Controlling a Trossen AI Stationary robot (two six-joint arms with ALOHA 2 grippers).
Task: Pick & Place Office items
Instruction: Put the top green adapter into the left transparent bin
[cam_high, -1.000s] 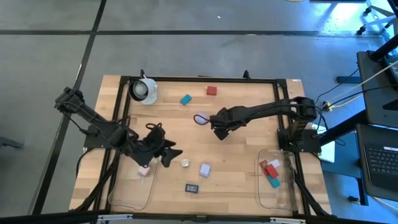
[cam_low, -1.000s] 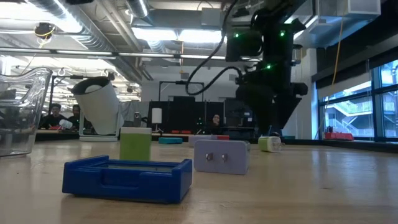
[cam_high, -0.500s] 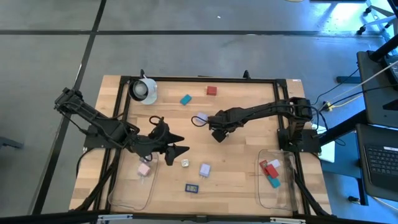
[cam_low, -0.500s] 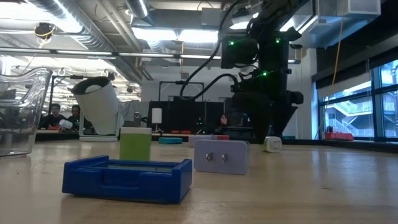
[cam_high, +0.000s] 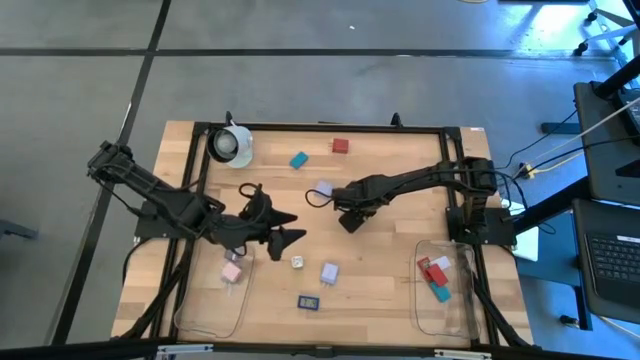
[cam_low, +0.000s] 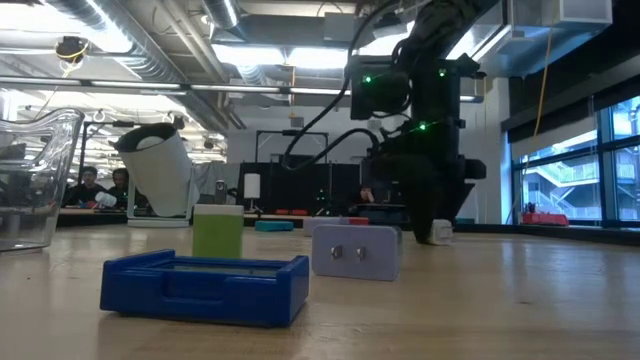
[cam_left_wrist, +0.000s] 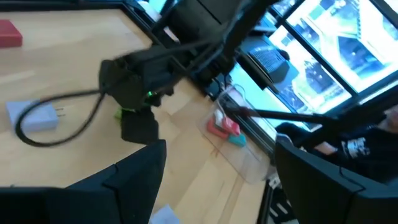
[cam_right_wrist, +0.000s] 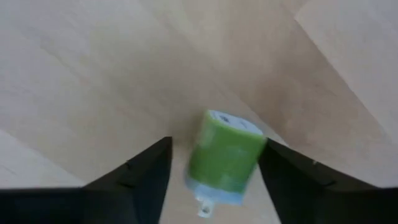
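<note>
**Right gripper straddles a green plug on the table**

Your right gripper (cam_high: 347, 218) sits near the table's centre, fingers pointing down at the wood. In the right wrist view a green plug adapter (cam_right_wrist: 224, 157) lies between its two fingers (cam_right_wrist: 144, 173), which stand apart on either side with a small gap each way; the plug is not clamped.

Your left gripper (cam_high: 285, 235) hovers at about 9 o'clock from the right one, jaws wide apart and empty.

Other items, read from the table's centre in the high view:
- lavender plug (cam_high: 322, 189) at 12 o'clock, just beside the right gripper
- red block (cam_high: 340, 146) at 12, near the far edge
- teal piece (cam_high: 298, 160) at 11
- small white cube (cam_high: 297, 262) at 7
- lavender adapter (cam_high: 329, 272) at 6
- dark blue case (cam_high: 308, 302) at 6, near the front edge
- pink piece (cam_high: 231, 271) at 8, in the left clear tray (cam_high: 190, 318)

The right clear tray (cam_high: 446, 322) at 4 o'clock holds red and teal pieces (cam_high: 436, 275).
</note>
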